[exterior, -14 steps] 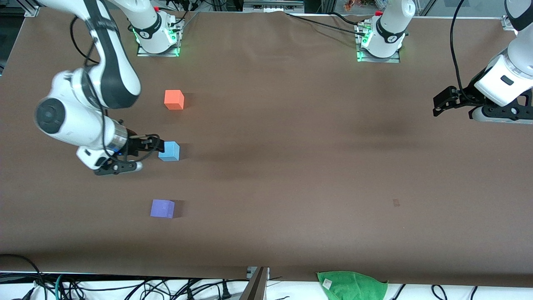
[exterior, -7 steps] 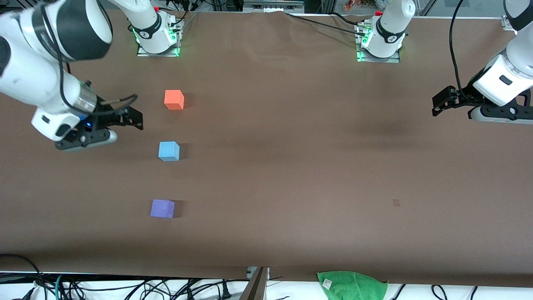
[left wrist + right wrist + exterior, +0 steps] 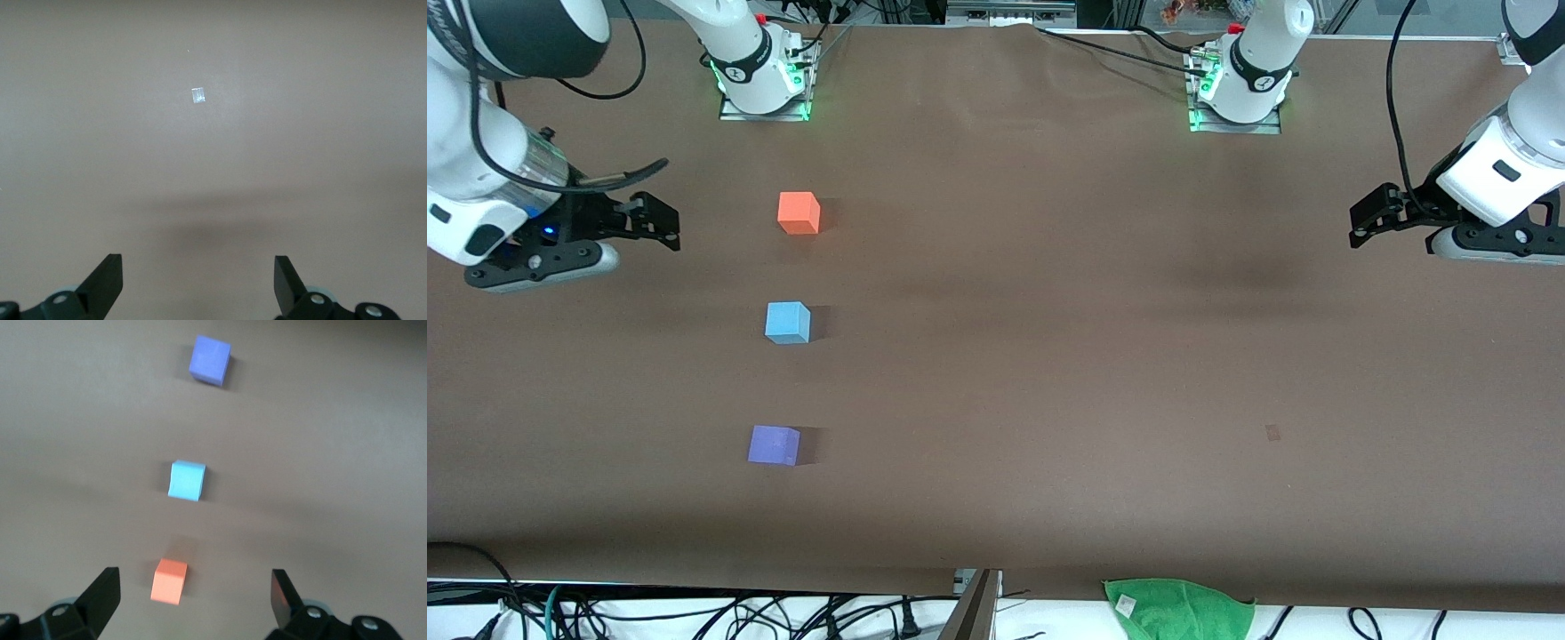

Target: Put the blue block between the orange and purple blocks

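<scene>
The blue block (image 3: pixel 787 323) sits on the brown table between the orange block (image 3: pixel 799 213), which is farther from the front camera, and the purple block (image 3: pixel 774 444), which is nearer. The three stand in a line. In the right wrist view the purple block (image 3: pixel 210 360), blue block (image 3: pixel 186 480) and orange block (image 3: pixel 169 581) all show. My right gripper (image 3: pixel 660 222) is open and empty, up in the air at the right arm's end of the table, beside the orange block. My left gripper (image 3: pixel 1368 220) is open and empty over bare table at the left arm's end.
A green cloth (image 3: pixel 1179 607) hangs at the table's edge nearest the front camera. A small pale mark (image 3: pixel 1272 433) lies on the table toward the left arm's end and shows in the left wrist view (image 3: pixel 197 96). Cables run along the near edge.
My right gripper has risen and drawn back toward the right arm's end of the table. The blue block stays where it was. The left arm has not moved.
</scene>
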Motion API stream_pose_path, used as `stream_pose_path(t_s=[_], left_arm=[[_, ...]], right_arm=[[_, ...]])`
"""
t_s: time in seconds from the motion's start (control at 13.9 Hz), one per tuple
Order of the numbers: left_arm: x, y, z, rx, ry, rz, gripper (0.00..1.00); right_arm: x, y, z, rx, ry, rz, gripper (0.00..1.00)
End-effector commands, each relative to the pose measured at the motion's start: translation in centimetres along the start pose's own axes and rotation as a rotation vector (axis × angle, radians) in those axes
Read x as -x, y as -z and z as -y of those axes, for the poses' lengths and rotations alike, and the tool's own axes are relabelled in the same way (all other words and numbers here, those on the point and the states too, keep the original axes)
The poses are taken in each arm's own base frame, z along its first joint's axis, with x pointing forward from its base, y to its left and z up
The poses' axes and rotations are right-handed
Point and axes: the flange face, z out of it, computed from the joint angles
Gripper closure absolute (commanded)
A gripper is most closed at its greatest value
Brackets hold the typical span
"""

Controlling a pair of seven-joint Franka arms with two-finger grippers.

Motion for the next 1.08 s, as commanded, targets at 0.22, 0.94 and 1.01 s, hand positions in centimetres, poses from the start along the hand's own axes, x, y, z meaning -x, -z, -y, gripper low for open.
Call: stream_pose_path(t_s=[0.22, 0.94, 1.01], left_arm=[[-0.4, 0.6, -0.1, -0.010, 0.000, 0.004, 0.00], [-0.4, 0.8, -0.1, -0.010, 0.000, 0.001, 0.00], [-0.4, 0.8, -0.1, -0.010, 0.000, 0.001, 0.00]], right_arm=[[5.1, 2.6, 1.3, -0.015, -0.072, 0.001, 0.00], [4.5, 2.7, 1.0, -0.007, -0.075, -0.013, 0.00], [4.5, 2.7, 1.0, -0.007, -0.075, -0.010, 0.00]])
